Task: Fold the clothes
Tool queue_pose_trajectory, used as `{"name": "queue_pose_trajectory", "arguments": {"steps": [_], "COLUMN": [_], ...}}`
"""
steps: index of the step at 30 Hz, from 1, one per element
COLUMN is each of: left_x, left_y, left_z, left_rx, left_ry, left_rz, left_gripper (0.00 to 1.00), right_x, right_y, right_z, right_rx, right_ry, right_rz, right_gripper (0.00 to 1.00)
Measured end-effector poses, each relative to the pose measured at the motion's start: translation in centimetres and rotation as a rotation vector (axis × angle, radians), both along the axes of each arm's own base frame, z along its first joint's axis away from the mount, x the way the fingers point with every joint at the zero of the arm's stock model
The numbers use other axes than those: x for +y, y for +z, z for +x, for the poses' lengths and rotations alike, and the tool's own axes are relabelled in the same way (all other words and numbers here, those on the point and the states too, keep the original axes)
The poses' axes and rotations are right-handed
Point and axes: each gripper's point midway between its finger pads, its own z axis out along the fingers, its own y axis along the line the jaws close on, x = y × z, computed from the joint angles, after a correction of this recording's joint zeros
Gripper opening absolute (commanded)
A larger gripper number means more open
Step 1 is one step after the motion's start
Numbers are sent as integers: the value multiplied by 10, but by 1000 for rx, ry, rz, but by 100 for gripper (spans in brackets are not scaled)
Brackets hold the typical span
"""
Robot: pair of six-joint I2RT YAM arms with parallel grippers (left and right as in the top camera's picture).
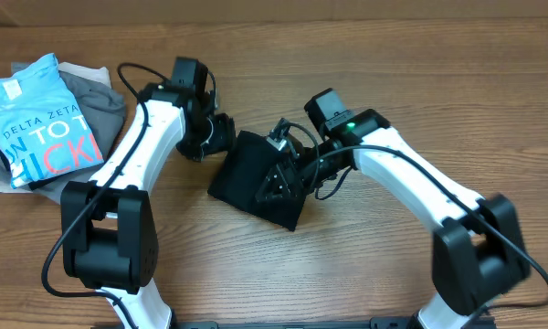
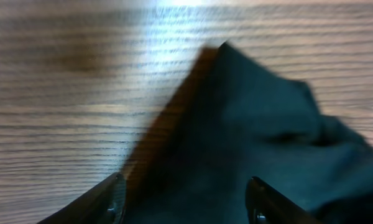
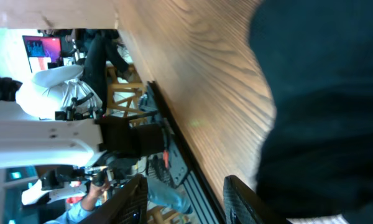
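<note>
The clothes are one plain black garment (image 1: 256,178), lying folded into a compact slanted rectangle at the table's middle. My left gripper (image 1: 217,135) sits at its upper left corner. In the left wrist view the open jaws (image 2: 186,202) straddle the black fabric (image 2: 255,124) near a pointed corner. My right gripper (image 1: 288,169) is over the garment's right part. In the right wrist view its jaws (image 3: 186,199) are open and empty, with the black fabric (image 3: 323,93) just to their right. No white tag shows on the black garment.
A light blue tee with lettering (image 1: 41,119) lies on grey garments (image 1: 100,91) at the table's far left. Bare wood (image 1: 365,274) surrounds the black garment. The table's front edge (image 3: 193,155) shows in the right wrist view.
</note>
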Motion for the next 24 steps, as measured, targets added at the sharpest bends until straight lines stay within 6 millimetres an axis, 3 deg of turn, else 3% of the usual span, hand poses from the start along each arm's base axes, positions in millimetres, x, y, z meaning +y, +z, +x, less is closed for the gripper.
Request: {"name": "queue_pose_trajectory", "arguments": {"steps": [4, 7, 8, 11, 14, 18, 22, 24], "left_x": [2, 3, 3, 3, 5, 8, 11, 11], "left_y": [-17, -23, -24, -24, -26, -27, -26, -23], "left_z": [-9, -15, -16, -18, -30, -48, -65, -63], "left_rx": [22, 38, 42, 51, 98, 172, 245, 231], "left_ry": [0, 0, 0, 0, 0, 2, 10, 11], "left_rz": [4, 6, 7, 8, 16, 29, 41, 40], "left_gripper": [69, 69, 69, 70, 71, 61, 62, 64], "right_x": [-11, -39, -61, -93, -111, -123, -143, -153], "right_y": [-36, -67, -81, -96, -103, -106, -107, -107], "right_z": [-3, -8, -8, 0, 8, 13, 16, 21], "right_rx": [89, 150, 153, 109, 62, 44, 67, 80], "right_ry": [-23, -89, -134, -205, -253, -297, -364, -402], "right_rz": [-141, -397, -558, -765, -875, -945, -1025, -1044], "right_gripper": [41, 47, 49, 51, 45, 41, 38, 39]}}
